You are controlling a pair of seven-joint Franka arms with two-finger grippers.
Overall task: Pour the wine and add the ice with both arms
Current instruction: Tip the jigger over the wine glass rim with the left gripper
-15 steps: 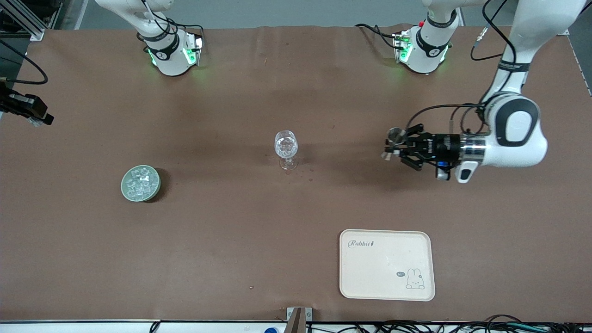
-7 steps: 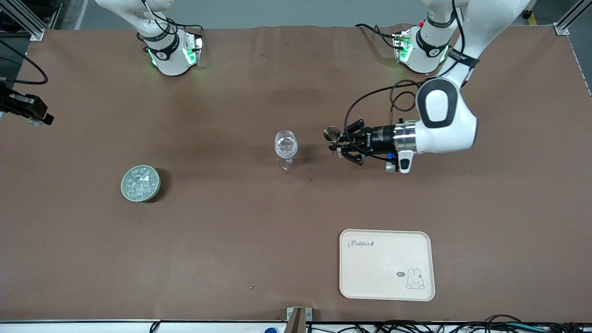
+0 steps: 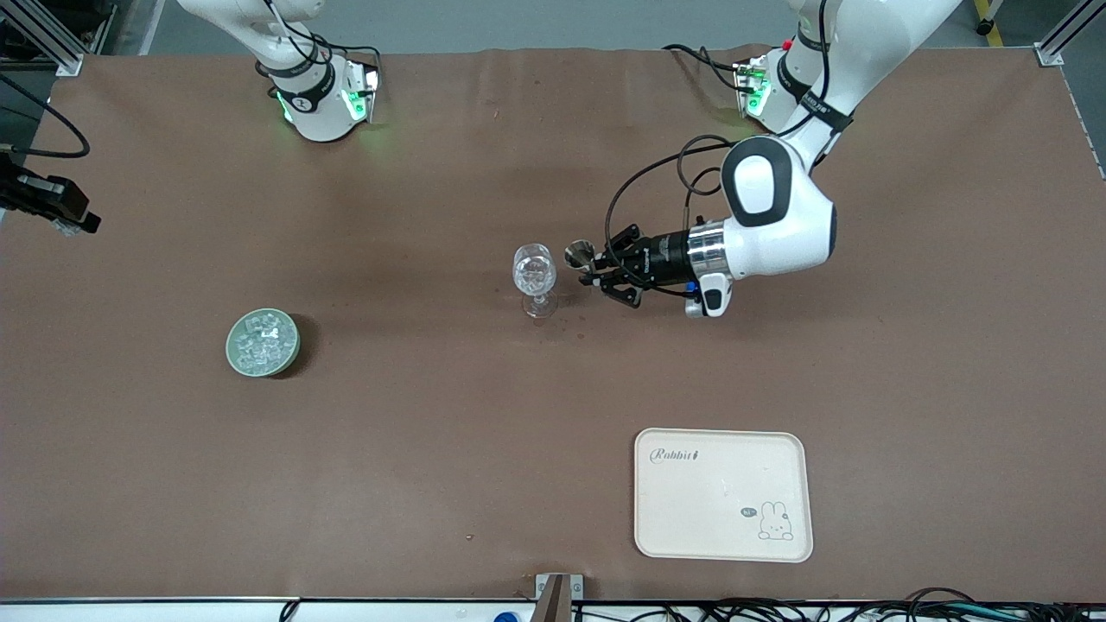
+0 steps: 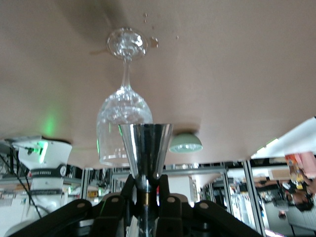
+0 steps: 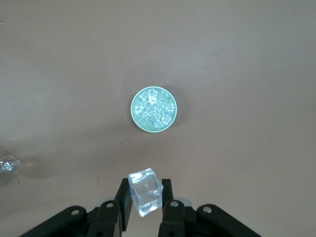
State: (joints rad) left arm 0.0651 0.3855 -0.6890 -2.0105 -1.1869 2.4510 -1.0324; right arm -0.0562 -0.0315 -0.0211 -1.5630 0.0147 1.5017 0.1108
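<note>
The left hand (image 3: 594, 263) grips a steel jigger (image 3: 577, 254) by its stem, held sideways in the air with its cup just beside the glass (image 3: 535, 269). The glass stands upright mid-worktop (image 3: 432, 432). The right hand (image 5: 143, 205) hangs high above the worktop at the right arm's end, clamped on one ice cube (image 5: 145, 192). More ice (image 3: 262, 339) fills a green bowl (image 3: 235, 358), well apart from the glass. A tray (image 3: 724, 494) lies nearest the camera.

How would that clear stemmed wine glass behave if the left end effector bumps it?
The clear stemmed wine glass would probably tip: tall bowl on a thin stem over a small round foot. It looks like thin glass, so likely fragile. The left end effector, gripping a metal cone-shaped jigger, is right beside it.
</note>
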